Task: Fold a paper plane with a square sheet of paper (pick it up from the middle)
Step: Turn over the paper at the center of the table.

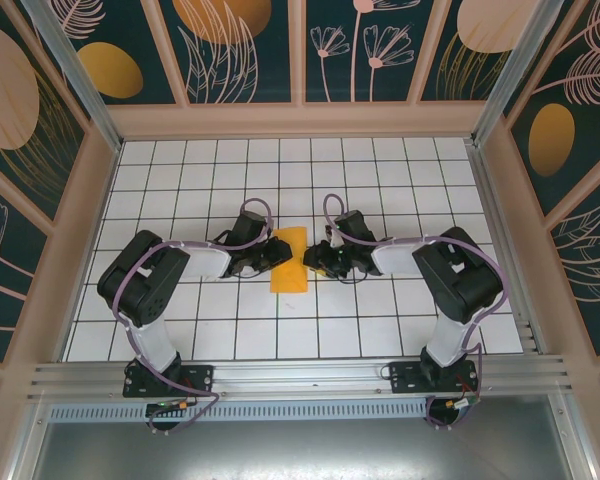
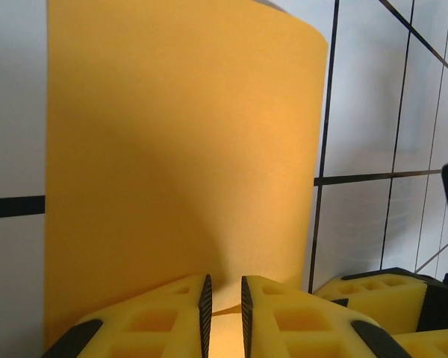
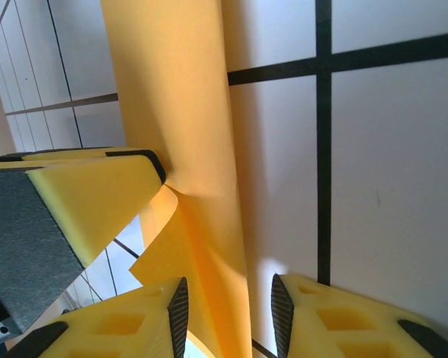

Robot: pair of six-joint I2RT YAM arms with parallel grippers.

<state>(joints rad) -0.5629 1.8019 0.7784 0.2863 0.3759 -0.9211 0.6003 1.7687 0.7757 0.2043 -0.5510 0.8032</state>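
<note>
While both arms reach in over the white grid table (image 1: 380,180), the square sheet of paper (image 1: 291,272) lies at the table's middle between the 2 grippers. In the top view it looks like a narrow upright strip rather than a full square. At its left edge sits the left gripper (image 1: 278,250), at its right edge the right gripper (image 1: 314,258) — the 2 tools face each other, close together across the strip.

Left wrist view: paper (image 2: 179,149) bows up and away from the camera, shadowed along its middle. Its fingers (image 2: 284,321) are nearly together, just a slim slot between the black pads, with the near edge of the sheet inside it — not a pinch on the paper.

Right wrist view: right gripper (image 3: 229,302) jaws stand moderately apart, straddling a raised ridge of the sheet (image 3: 175,89); paper passes through the gap unclamped. One yellow finger (image 3: 97,198) of the left gripper comes in from the left, its tip touching a lifted, creased flap of paper.
</note>
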